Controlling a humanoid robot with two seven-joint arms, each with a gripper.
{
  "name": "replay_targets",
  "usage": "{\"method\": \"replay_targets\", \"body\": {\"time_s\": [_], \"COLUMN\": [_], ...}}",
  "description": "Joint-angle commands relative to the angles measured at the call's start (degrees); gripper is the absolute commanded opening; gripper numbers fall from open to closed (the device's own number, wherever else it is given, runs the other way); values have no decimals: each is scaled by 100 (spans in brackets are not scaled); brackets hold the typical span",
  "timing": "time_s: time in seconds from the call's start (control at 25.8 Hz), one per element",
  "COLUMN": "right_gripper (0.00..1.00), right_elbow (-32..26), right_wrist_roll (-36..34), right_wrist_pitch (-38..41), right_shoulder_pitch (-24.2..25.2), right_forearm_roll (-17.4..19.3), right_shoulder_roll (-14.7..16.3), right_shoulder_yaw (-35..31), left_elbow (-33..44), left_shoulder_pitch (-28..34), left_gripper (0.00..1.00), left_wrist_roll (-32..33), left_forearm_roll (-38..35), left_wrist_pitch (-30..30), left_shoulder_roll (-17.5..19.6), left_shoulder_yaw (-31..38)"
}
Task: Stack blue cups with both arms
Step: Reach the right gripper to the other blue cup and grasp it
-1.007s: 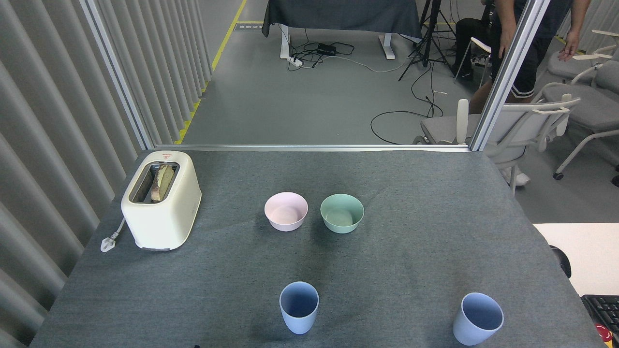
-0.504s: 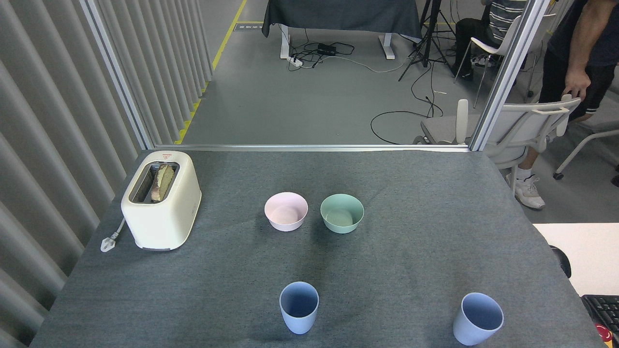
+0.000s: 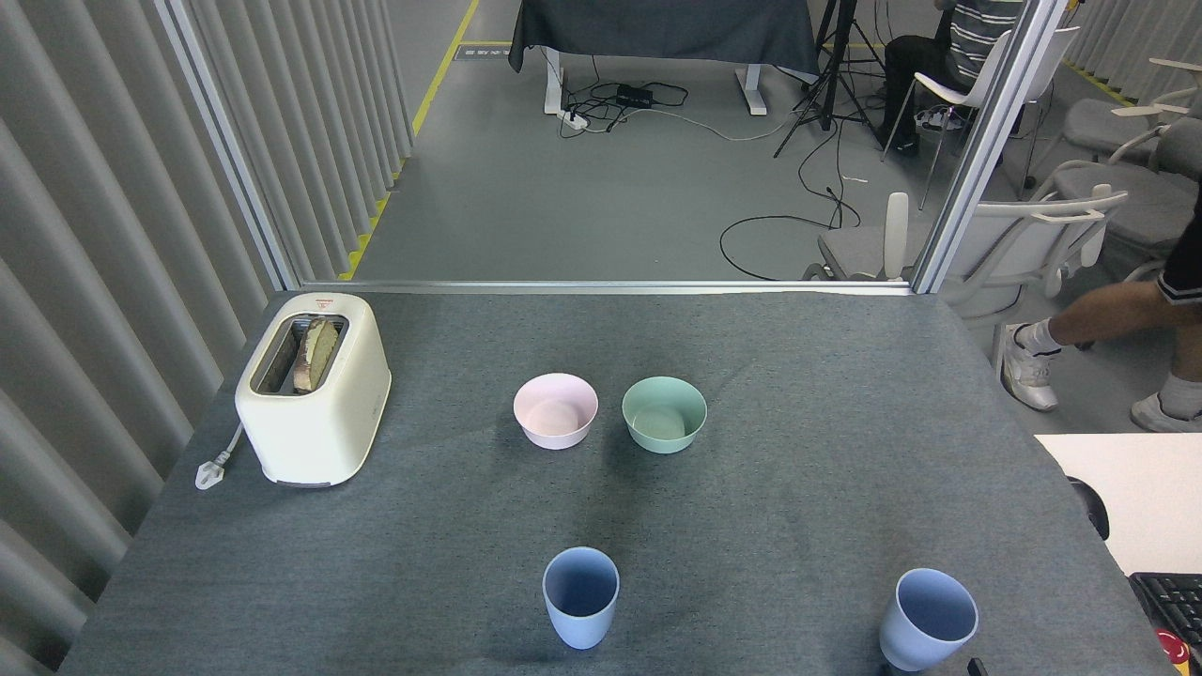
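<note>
Two blue cups stand upright and apart near the table's front edge, both with their mouths up and empty. One blue cup [image 3: 580,597] is at front centre and the other blue cup [image 3: 926,620] at front right. A small black tip, the end of my right gripper [image 3: 977,668], pokes in at the bottom edge just right of the right cup. Too little of it shows to tell how its fingers stand. My left arm is out of view.
A pink bowl [image 3: 555,410] and a mint-green bowl [image 3: 664,413] sit side by side mid-table. A cream toaster [image 3: 314,387] with bread stands at the left. The grey table [image 3: 826,451] ends at the right by a white desk [image 3: 1136,488]. A person's legs [image 3: 1108,319] pass beyond it.
The person behind the table has walked to the right. A small black tip has appeared at the bottom edge beside the right cup. Cups and bowls have not moved.
</note>
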State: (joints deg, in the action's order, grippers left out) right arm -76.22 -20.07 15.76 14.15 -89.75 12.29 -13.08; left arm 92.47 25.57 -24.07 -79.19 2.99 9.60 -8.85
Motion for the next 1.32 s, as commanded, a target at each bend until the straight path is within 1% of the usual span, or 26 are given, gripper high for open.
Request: {"method": "replay_targets", "body": {"time_s": [0.0,0.12,0.31,0.46,0.74,0.81,0.97,1.05,1.12,1.16,1.24,1.28], "right_gripper": [100,100,100,100,99,93,70,62,58,57,57,57], "right_elbow": [72,90,336,371,459,459,397,248,116,116,222,248], "right_wrist_roll": [-6,-6,3,3,3,3,-23,-50,-41,-14,91,275], "right_wrist_pitch": [6,-3,-3,6,-12,-20,-64,-82,-100,-144,-284,-372], "right_shoulder_pitch": [-88,-114,-448,-606,-712,-712,-703,-712,-756,-887,-1353,-1581], "right_forearm_roll": [-7,-7,-7,-7,-16,-16,-16,1,1,1,-69,-174], "right_shoulder_roll": [11,37,46,90,81,81,72,63,55,55,37,28], "right_shoulder_yaw": [8,16,16,25,16,16,16,16,8,16,95,262], "left_elbow": [-1,-1,-1,-1,-1,-1,-1,-1,-1,-1,-1,-1], "left_shoulder_pitch": [-8,-8,-8,-8,-8,-8,-8,-8,-8,0,-8,-8], "left_gripper": [100,100,100,100,100,100,100,100,100,100,100,100], "left_wrist_roll": [-10,-19,-19,-19,-19,-19,-19,-19,-72,-98,-107,-107], "left_forearm_roll": [1,1,1,1,9,9,1,9,9,9,9,9], "left_wrist_pitch": [-1,-1,17,17,17,17,17,26,26,26,26,26], "left_shoulder_roll": [-11,-11,-19,-19,-19,-19,-19,-19,-19,-28,-28,-37], "left_shoulder_yaw": [6,-2,6,6,6,6,6,6,6,6,-2,6]}}
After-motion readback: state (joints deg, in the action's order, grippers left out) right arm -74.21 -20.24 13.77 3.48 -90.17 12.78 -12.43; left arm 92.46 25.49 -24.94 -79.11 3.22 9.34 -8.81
